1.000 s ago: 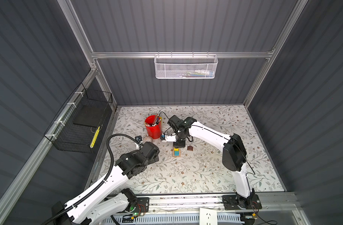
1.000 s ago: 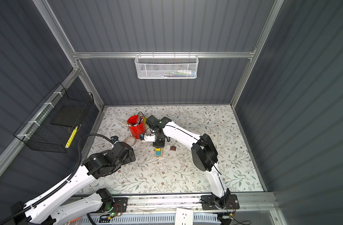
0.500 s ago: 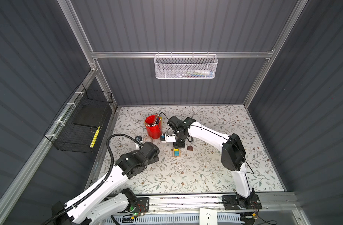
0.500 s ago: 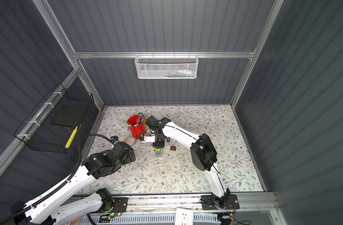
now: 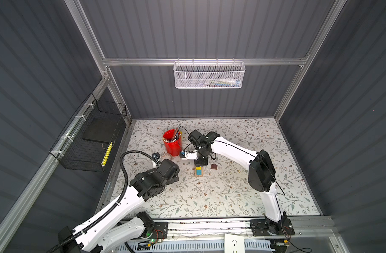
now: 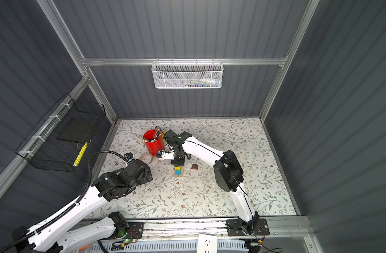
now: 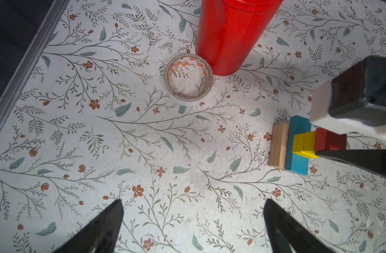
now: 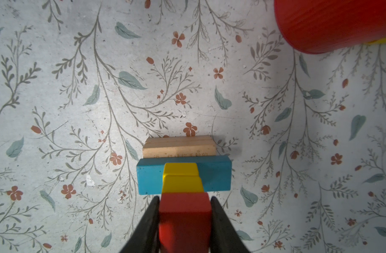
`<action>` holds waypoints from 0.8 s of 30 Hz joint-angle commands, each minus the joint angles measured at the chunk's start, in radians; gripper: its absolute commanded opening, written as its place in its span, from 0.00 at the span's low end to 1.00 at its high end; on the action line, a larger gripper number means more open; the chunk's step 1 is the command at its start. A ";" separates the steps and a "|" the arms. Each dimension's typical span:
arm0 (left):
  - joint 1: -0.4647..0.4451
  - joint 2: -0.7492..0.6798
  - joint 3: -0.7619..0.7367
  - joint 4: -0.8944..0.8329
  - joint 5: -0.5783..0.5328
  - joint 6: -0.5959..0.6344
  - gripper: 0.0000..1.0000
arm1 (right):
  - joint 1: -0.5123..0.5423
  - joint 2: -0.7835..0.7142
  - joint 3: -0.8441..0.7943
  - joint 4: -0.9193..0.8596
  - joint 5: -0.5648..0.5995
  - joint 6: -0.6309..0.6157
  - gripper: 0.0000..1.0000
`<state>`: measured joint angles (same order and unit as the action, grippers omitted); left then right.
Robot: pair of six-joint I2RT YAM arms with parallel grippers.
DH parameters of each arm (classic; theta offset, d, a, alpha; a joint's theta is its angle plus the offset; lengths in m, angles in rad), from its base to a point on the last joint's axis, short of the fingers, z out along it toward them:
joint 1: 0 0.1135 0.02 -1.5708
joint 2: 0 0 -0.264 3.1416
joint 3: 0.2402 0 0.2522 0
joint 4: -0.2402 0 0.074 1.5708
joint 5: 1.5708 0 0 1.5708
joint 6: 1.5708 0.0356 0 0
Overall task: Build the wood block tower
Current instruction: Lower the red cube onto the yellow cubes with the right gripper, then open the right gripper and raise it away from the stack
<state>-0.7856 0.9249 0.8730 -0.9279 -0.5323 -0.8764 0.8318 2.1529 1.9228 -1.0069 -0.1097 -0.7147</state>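
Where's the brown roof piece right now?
In both top views the brown roof piece lies on the mat just right of the tower, apart from it.

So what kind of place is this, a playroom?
Probably a robot lab booth, not a playroom: two white arms are bolted to a rail, plain grey walls close it in, and the toy blocks sit on a table.
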 commanded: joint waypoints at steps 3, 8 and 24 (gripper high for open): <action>0.000 -0.013 -0.004 -0.029 -0.017 -0.010 1.00 | -0.003 0.023 0.024 -0.034 -0.016 0.013 0.34; 0.000 -0.007 -0.002 -0.025 -0.015 -0.007 1.00 | -0.003 0.014 0.029 -0.033 -0.019 0.018 0.44; -0.001 -0.011 0.042 -0.027 0.008 0.018 1.00 | -0.028 -0.326 -0.224 0.289 -0.001 0.243 0.82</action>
<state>-0.7856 0.9249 0.8822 -0.9310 -0.5304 -0.8745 0.8196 1.9087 1.7729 -0.8425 -0.1249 -0.5652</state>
